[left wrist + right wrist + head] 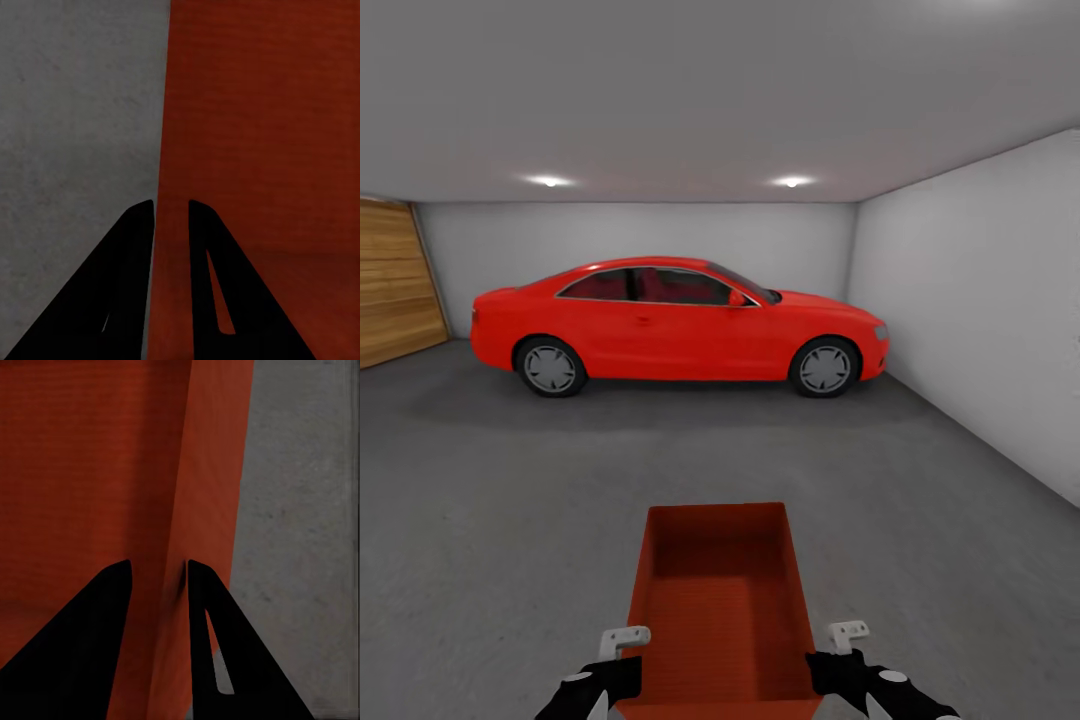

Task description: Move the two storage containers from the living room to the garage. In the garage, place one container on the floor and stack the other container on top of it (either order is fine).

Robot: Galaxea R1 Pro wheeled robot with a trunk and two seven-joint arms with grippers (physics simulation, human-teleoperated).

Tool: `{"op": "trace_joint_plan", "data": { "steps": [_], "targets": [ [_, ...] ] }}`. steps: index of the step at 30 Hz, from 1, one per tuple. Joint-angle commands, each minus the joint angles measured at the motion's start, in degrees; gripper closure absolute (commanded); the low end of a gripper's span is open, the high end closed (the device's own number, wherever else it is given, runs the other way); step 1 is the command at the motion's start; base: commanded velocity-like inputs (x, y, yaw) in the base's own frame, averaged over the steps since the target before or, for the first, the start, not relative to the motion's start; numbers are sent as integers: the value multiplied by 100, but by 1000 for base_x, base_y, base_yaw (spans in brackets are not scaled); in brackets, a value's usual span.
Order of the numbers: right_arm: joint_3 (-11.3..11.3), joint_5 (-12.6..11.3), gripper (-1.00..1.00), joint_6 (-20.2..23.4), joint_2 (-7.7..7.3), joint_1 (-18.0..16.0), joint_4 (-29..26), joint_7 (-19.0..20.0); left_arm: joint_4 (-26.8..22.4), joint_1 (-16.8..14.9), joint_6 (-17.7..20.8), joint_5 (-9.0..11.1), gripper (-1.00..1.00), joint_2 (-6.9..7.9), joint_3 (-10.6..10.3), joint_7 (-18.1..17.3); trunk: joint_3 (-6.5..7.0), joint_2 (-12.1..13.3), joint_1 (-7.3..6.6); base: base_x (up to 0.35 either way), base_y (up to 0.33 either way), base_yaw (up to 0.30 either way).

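I am in the garage. An orange-red ribbed storage container (720, 610), open at the top and empty, is held low in front of me over the dark grey concrete floor (510, 520). My left gripper (632, 668) is shut on its left long wall. In the left wrist view the gripper (171, 211) has one finger on each side of the container wall (262, 150). My right gripper (816, 668) is shut on the right long wall. In the right wrist view the gripper (159, 571) straddles the container wall (214, 495) the same way.
A red car (680, 325) is parked side-on across the back of the room. A pale grey wall (980, 310) runs along the right and a wooden panel door (395, 280) stands at the far left. Bare floor stretches between me and the car.
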Motion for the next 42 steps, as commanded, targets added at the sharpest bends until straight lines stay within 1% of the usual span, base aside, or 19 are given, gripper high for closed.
{"op": "trace_joint_plan", "data": {
  "steps": [1,26,27,42],
  "targets": [
    [-102,85,100,380,31,-8,22,81,-30,-1,29,58,100,-10,-87,33,-18,-11,2,2,0,-173],
    [-102,77,100,381,31,-8,33,81,-30,-1,24,62,100,-14,-75,31,-212,-11,2,0,0,-171],
    [-106,69,100,383,31,-8,39,81,-30,-1,19,65,100,-30,-70,31,-217,-11,2,0,0,-236],
    [-103,67,100,400,31,-8,33,81,-30,-1,20,64,100,-3,-78,33,-261,-11,2,0,0,-255]
  ]
}}
